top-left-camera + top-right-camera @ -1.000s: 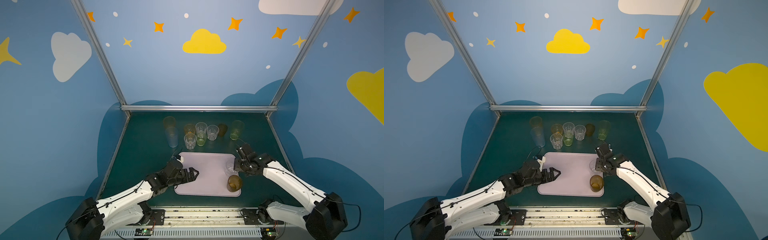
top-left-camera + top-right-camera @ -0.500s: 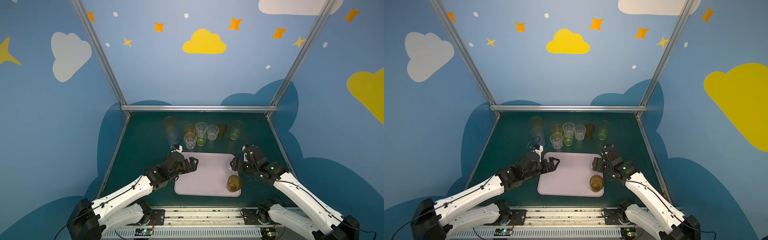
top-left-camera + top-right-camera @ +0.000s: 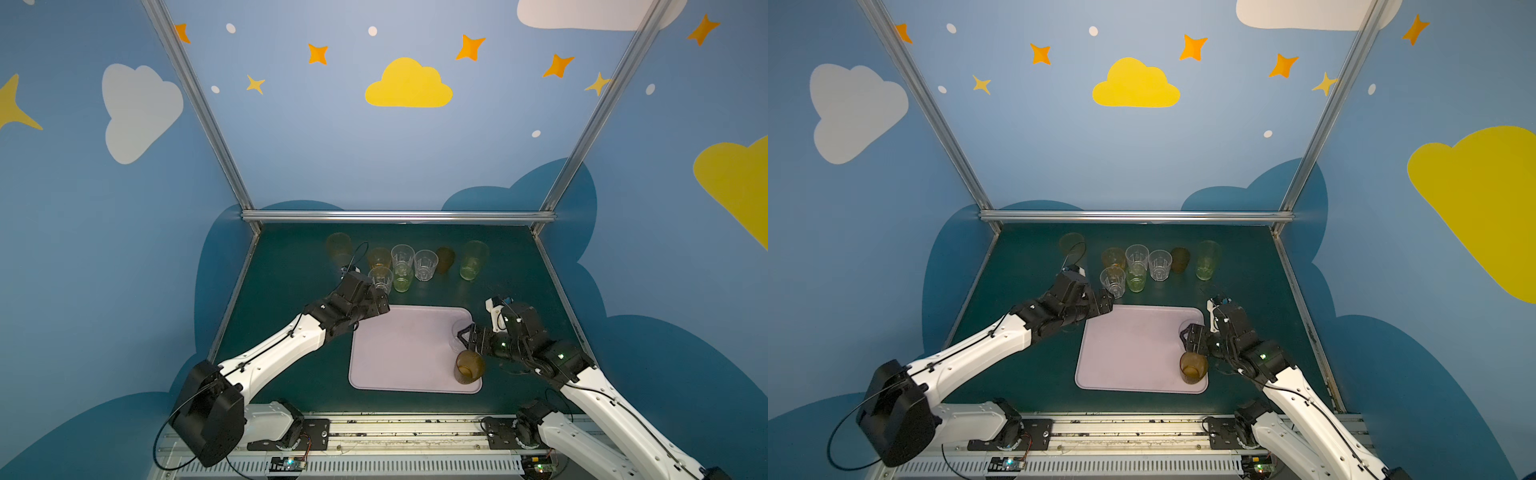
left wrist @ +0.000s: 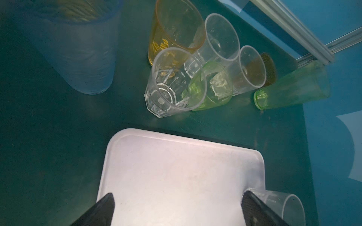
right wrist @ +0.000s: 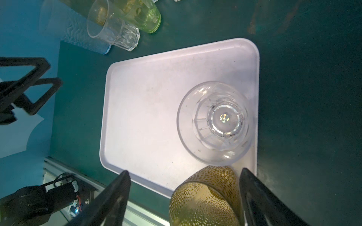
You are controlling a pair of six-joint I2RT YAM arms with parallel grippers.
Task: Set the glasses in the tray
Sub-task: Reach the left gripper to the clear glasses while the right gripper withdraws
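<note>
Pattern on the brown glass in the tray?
Brown glass: fine pale speckles all over; clearest in right wrist view.

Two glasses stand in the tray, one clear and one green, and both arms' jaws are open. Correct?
No: the second glass is amber-brown, not green; the right wrist view shows it beside the clear glass in the tray. The rest holds.

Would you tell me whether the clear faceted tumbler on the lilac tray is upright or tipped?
Upright: the clear faceted tumbler shows its round rim ringing its base, on the lilac tray.
</note>
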